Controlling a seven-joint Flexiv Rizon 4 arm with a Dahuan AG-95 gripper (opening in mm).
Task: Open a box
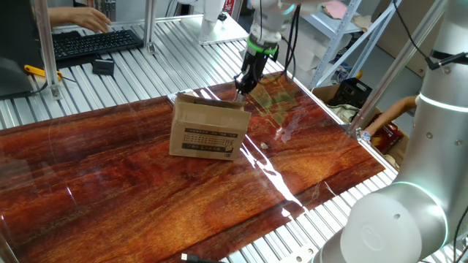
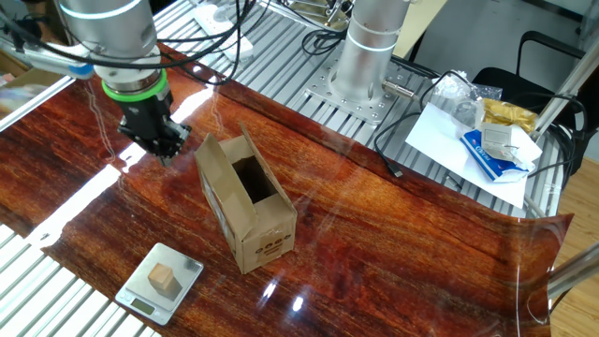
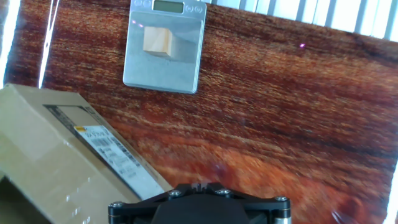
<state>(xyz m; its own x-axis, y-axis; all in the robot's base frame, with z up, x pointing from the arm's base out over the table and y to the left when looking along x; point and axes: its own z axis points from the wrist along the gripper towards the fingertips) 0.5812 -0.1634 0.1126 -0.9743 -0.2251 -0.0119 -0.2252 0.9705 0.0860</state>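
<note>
The box [image 1: 208, 130] is a small brown carton that stands on the wooden tabletop [image 1: 146, 197], with a black text block on its long side. In the other fixed view the box [image 2: 251, 220] has its top open: I see a dark inside and a long flap [image 2: 217, 161] standing up on the left. My gripper [image 2: 166, 143] hangs just left of that flap, a little above the table, with its fingers together and nothing between them. It shows by the box's far edge [image 1: 243, 84]. The hand view shows the box [image 3: 56, 155] at lower left and the gripper [image 3: 193, 185].
A small silver scale [image 2: 161, 283] with a wooden cube [image 2: 164, 277] on it stands near the box; it also shows in the hand view [image 3: 165, 53]. A second arm's base [image 2: 370, 47], papers and a blue pack [image 2: 491, 150] lie beyond. A keyboard [image 1: 95, 40] is far left.
</note>
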